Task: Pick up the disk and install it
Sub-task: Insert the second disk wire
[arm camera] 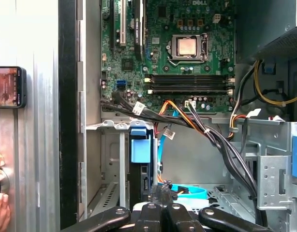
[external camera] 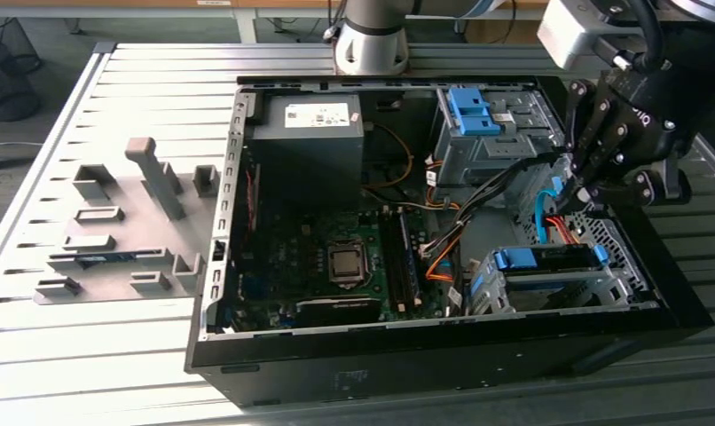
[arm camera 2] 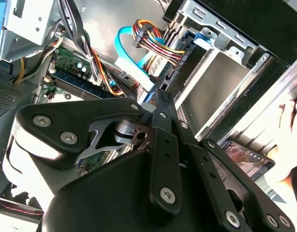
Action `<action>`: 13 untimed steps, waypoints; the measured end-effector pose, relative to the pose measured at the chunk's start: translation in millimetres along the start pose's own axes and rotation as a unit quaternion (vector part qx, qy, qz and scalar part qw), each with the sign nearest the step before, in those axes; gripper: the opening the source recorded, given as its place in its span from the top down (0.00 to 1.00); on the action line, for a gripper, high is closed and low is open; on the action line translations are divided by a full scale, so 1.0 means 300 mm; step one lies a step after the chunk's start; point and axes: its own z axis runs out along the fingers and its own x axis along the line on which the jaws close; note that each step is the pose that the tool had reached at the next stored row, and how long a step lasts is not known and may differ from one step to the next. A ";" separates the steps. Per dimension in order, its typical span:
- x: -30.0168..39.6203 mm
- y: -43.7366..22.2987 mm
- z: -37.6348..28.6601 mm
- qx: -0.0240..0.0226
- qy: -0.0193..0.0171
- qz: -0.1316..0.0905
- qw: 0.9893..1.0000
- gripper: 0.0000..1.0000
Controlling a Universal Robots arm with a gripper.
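From the exterior view my gripper (external camera: 588, 191) hangs over the cage on the exterior view's right, disk (external camera: 551, 258) already sitting in it. The first wrist view has the cable bundle (arm camera: 206, 130) crowding the bay, so I could snag it. In the second wrist view my fingers look pinched together, empty.

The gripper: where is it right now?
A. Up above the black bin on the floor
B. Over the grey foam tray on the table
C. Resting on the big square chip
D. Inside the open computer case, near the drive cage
D: in the exterior view the gripper hangs inside the open computer case, by coloured cables just above the metal drive cage with its blue latch.
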 end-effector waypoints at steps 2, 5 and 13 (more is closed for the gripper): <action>-0.001 0.000 0.000 0.000 0.000 0.000 1.000 0.89; -0.002 0.000 0.000 0.000 0.000 0.000 1.000 0.89; -0.006 0.000 -0.001 0.000 0.004 0.000 1.000 0.89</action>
